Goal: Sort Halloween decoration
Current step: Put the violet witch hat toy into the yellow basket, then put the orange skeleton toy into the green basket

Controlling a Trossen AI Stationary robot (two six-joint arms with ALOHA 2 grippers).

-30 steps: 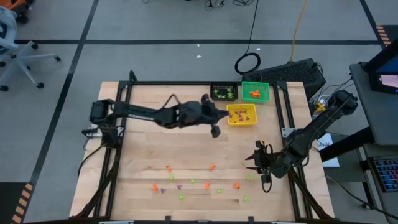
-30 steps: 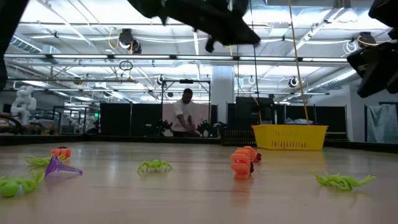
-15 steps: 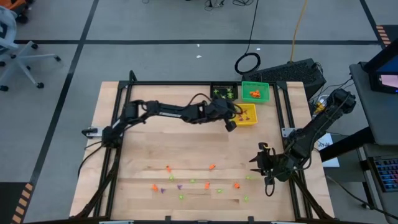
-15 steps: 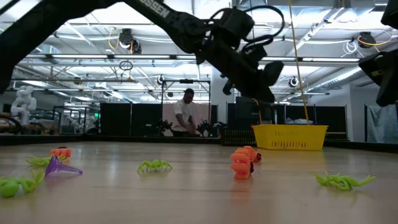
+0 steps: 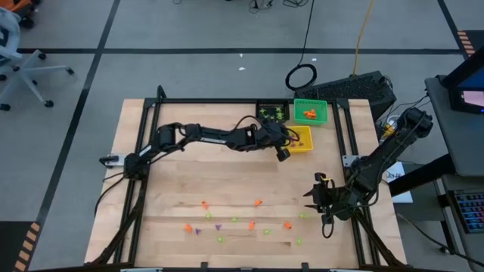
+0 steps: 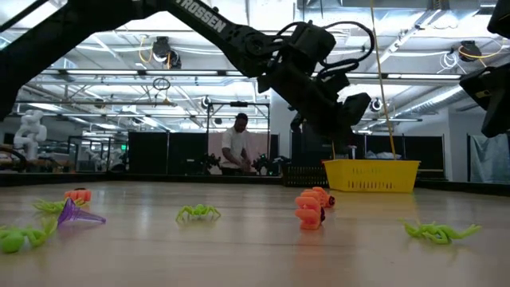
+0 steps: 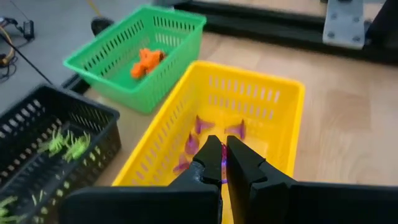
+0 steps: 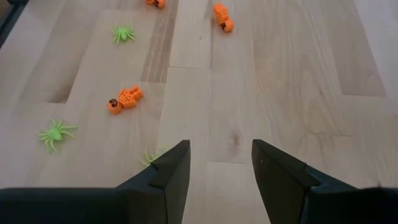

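Pale wooden plank desk w/ black frame, lab hall behind w/ a person standing far off in the low view. Left gripper is clenched on a tiny purple trinket, just a sliver showing between the black fingers, hanging over the yellow slotted plastic basket where other purple cone-like pieces already lie. Step in hand, as I read it: drop purple into yellow. To do it well: keep gripper centred over the basket's inside, not the rim, come low enough that the light piece won't bounce out, then release fully & lift straight up so the fingers don't drag it back. Green slotted plastic basket holds orange skeleton-ish figures; black slotted basket holds light-green spiders, thin-legged & prob. snag-prone in the slots. Right gripper waits released, fingers apart, over the desk's near right part above scattered leftovers: light-green plastic spiders, orange plastic skeleton figures, all small, smooth, hard-looking moulded bits. More pieces lie along the desk's front strip, so sorting looks far from done.
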